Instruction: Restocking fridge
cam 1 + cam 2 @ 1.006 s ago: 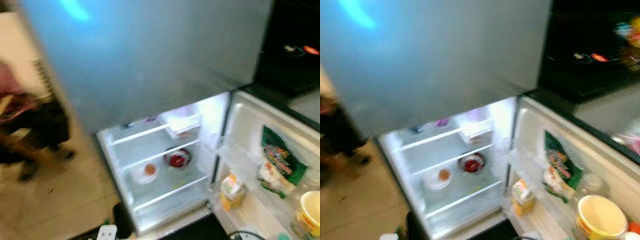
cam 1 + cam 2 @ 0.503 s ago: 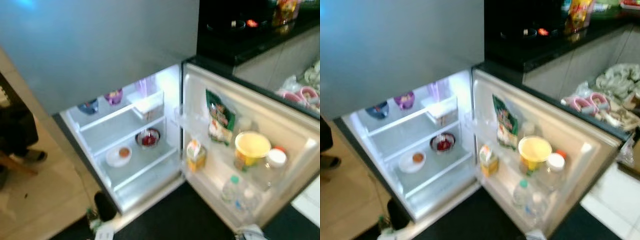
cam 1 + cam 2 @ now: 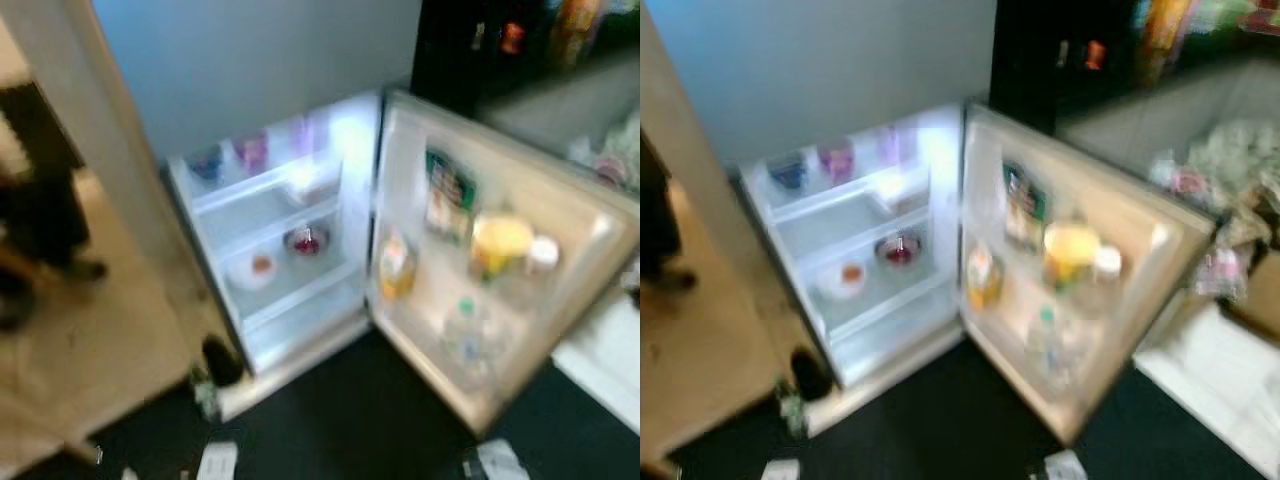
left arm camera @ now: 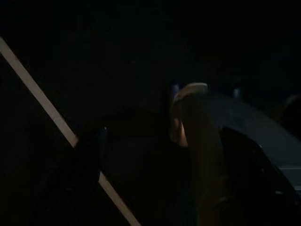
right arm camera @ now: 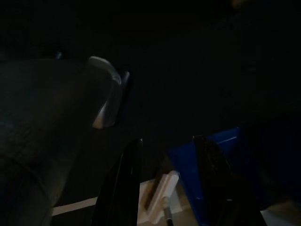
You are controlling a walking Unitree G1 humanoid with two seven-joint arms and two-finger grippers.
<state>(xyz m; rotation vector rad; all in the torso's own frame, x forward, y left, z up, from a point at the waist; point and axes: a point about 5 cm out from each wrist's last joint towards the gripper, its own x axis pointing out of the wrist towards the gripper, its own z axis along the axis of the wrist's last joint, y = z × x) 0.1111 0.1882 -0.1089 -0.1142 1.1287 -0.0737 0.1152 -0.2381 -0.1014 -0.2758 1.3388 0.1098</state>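
Fingers on the right gripper [image 5: 164, 188] hang spread, empty; left's I can't tell. Camera's backed off, fridge [image 3: 290, 250] now at 12 o'clock, nothing restocked yet.

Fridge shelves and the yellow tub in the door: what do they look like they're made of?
The fridge shelves look like clear glass or plastic with white trim, since light passes through them. The yellow tub looks like matte plastic, opaque and printed on its side. Blur leaves both uncertain.
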